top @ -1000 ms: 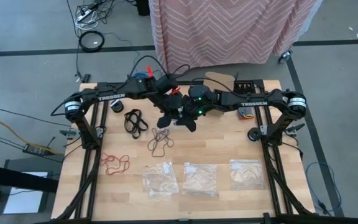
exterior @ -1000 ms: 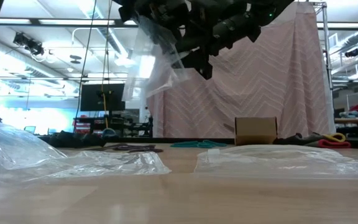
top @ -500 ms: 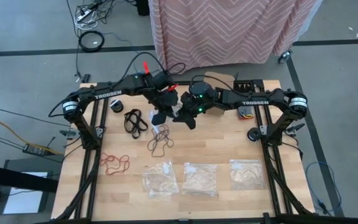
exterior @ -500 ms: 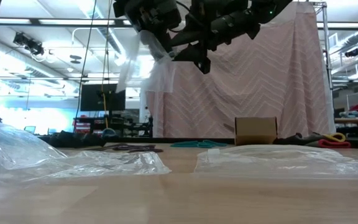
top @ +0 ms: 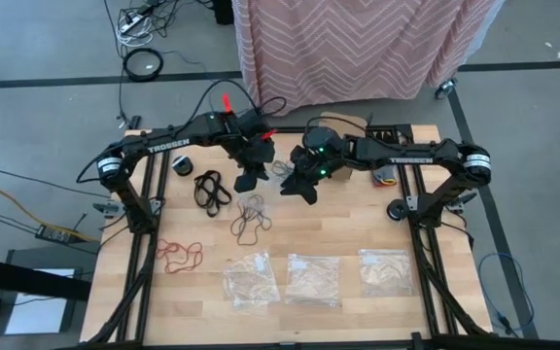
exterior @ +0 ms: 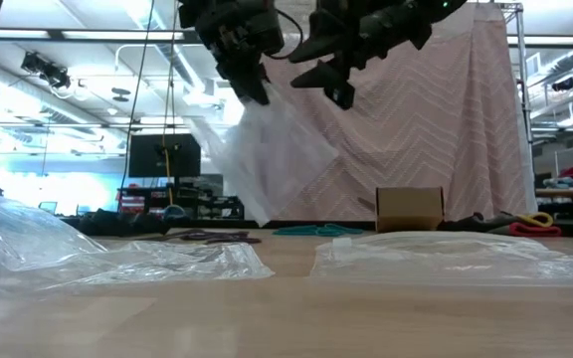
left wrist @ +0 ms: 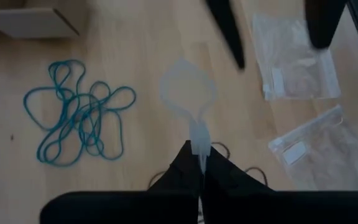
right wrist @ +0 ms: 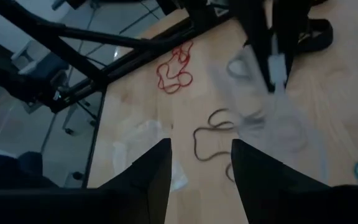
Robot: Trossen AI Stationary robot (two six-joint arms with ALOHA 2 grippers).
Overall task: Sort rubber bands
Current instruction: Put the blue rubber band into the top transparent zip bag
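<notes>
Since the earlier frame we see the right gripper (exterior: 338,82) drawn apart from the left gripper (exterior: 250,82), fingers spread and empty. Left fingers stay pinched on a clear plastic bag (exterior: 267,159) hanging above the worktop (top: 348,219). Rubber bands lie below on it: black (top: 212,189), dark brown (top: 251,218), red (top: 179,255), teal-blue (left wrist: 76,112).

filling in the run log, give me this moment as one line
left gripper: shut on clear plastic bag, held in the air | right gripper: open, empty, beside bag | teal rubber bands: on table
</notes>
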